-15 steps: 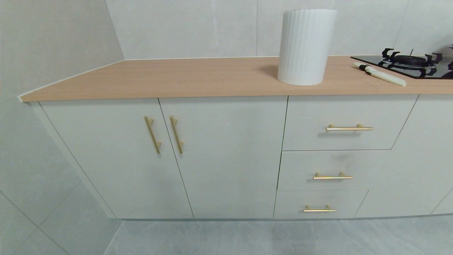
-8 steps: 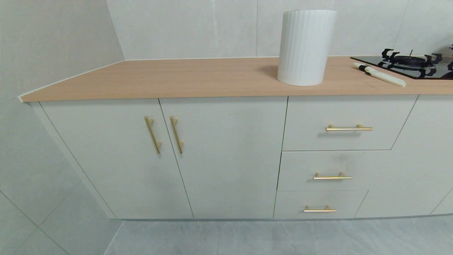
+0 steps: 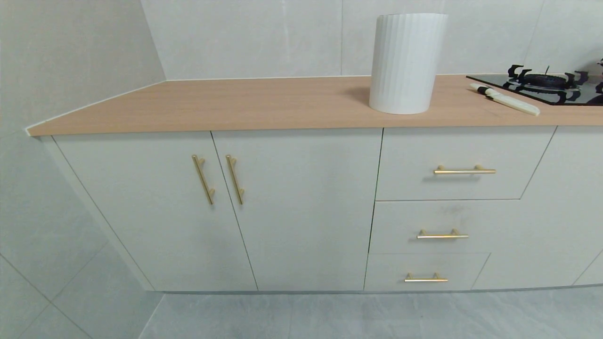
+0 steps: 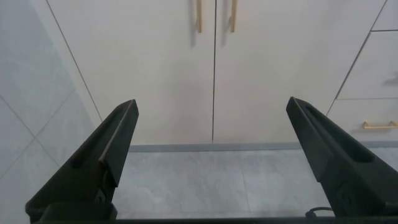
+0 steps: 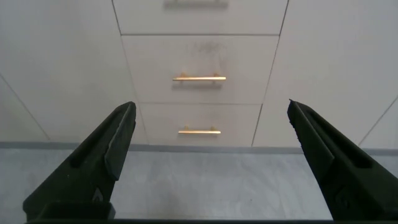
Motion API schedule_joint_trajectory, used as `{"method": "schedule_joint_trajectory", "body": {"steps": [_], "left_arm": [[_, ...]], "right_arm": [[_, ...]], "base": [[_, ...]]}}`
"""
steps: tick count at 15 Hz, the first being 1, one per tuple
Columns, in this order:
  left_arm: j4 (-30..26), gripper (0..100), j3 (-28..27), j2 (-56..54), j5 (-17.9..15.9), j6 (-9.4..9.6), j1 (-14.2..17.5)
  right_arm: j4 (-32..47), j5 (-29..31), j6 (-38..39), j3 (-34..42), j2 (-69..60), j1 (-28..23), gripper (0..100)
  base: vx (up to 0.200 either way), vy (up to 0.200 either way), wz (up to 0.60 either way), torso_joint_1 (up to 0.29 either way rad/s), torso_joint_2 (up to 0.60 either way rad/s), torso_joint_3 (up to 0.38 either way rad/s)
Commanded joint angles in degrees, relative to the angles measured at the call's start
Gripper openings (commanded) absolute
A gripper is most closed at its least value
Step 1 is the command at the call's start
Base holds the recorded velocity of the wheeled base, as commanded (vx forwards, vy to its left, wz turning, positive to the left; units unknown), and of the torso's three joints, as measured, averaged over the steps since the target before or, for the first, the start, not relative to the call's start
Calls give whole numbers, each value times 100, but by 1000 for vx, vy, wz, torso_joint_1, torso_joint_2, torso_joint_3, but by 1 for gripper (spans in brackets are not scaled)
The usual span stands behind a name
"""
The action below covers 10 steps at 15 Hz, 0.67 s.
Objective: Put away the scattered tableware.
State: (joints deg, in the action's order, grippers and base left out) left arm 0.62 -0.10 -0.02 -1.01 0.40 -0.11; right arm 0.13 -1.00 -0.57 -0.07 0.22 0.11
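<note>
**A:** What sort of room is it?

**B:** A kitchen corner. There's matte grey tile on the wall and the floor. A smooth wood-grain counter runs over flat pale cupboard doors and three drawers, all with slim brass bar handles.

**A:** And on the counter?

**B:** A tall white container, round with fine vertical ribs, standing upright. Near it, but apart, a knife lies flat on the wood. It is long and cream-coloured with a dark band near one end, and it sits just beside the edge of the glossy black stove.

**A:** The grippers?

**B:** The left gripper is spread wide, and its two dark wedge-shaped fingers hold nothing. The double doors are ahead of it and the floor is below. The right gripper is just as wide apart and also holds nothing, and it faces the lower drawers. The knife lies well above both, on the right gripper's side.
</note>
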Motion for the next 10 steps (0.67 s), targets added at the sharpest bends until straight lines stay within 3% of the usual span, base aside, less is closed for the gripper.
{"method": "schedule_joint_trajectory", "body": {"steps": [1,10], "left_arm": [[-1,100,1,2,-4,30,2],[-1,100,1,2,171,83,2]], "right_arm": [[-40,-41,13,7,-13,7,100],[-40,-32,22,7,-22,-2,100]], "base": [[0,0,0,0,0,0],[0,0,0,0,0,0]]}}
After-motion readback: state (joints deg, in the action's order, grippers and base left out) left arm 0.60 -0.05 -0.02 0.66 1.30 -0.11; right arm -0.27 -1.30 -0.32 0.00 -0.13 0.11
